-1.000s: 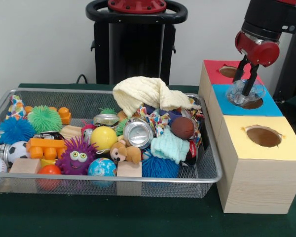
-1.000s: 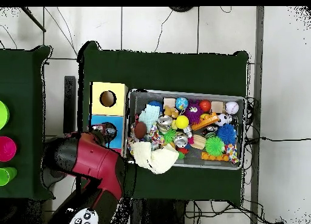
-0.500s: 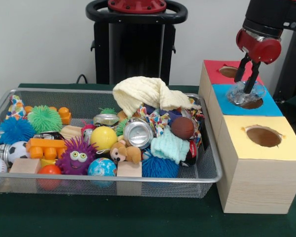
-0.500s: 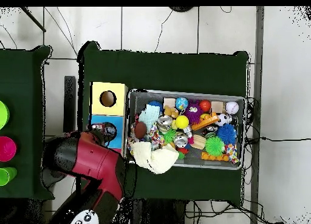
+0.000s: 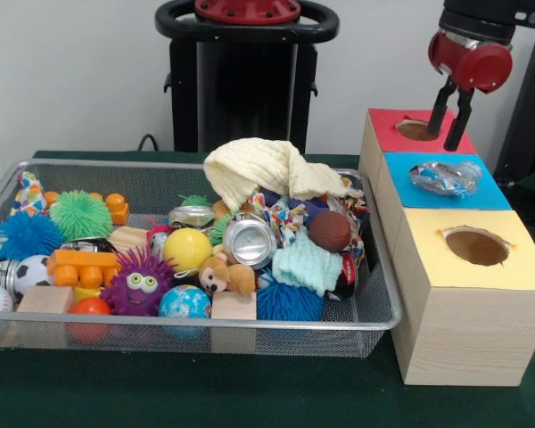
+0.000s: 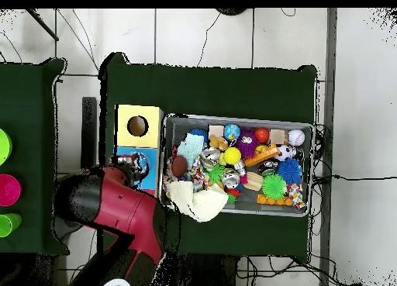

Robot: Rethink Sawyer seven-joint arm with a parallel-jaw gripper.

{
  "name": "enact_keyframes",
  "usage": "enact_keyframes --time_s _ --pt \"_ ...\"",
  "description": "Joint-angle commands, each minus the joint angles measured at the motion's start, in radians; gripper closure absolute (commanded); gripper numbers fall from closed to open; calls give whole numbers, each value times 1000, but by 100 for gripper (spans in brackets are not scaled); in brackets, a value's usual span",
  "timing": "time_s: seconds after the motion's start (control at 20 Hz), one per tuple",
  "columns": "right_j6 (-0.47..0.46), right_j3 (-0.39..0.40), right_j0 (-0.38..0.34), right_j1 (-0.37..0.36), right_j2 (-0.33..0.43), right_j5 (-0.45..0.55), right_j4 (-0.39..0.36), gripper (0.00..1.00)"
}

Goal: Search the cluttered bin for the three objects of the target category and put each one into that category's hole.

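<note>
The silver wire-mesh bin [image 5: 205, 325] is heaped with toys, balls, a crushed can [image 5: 250, 241] and a cream cloth [image 5: 263, 169]; it also shows in the overhead view [image 6: 236, 118]. My gripper [image 5: 443, 138] hangs open and empty above the red-topped and blue-topped boxes, right of the bin. A crumpled clear plastic piece [image 5: 446, 176] lies over the hole in the blue top [image 5: 495, 192], just below the fingertips and apart from them. In the overhead view my red arm [image 6: 108, 209] covers the gripper, and the plastic piece [image 6: 139, 165] shows beside it.
Three wooden boxes stand in a row right of the bin: the red top [image 5: 388, 134] at the back, the blue one in the middle, the yellow top [image 5: 517, 263] with an open hole [image 5: 475, 246] nearest. The black pedestal [image 5: 245, 80] stands behind the bin.
The gripper has let go of the clear plastic piece and risen straight up. The piece has dropped flat onto the blue box's hole.
</note>
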Motion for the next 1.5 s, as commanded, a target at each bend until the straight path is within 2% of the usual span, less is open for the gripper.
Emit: enact_keyframes --time_s 0.05,0.65,1.05,1.1,1.5 --pt "163 50 -48 -25 91 62 20 0" --pt "129 58 -63 -41 100 82 -15 0" --pt "137 40 -41 -13 90 73 -33 0" --pt "136 42 -42 -15 94 69 -31 100" --pt "173 64 -46 -17 117 42 10 100"
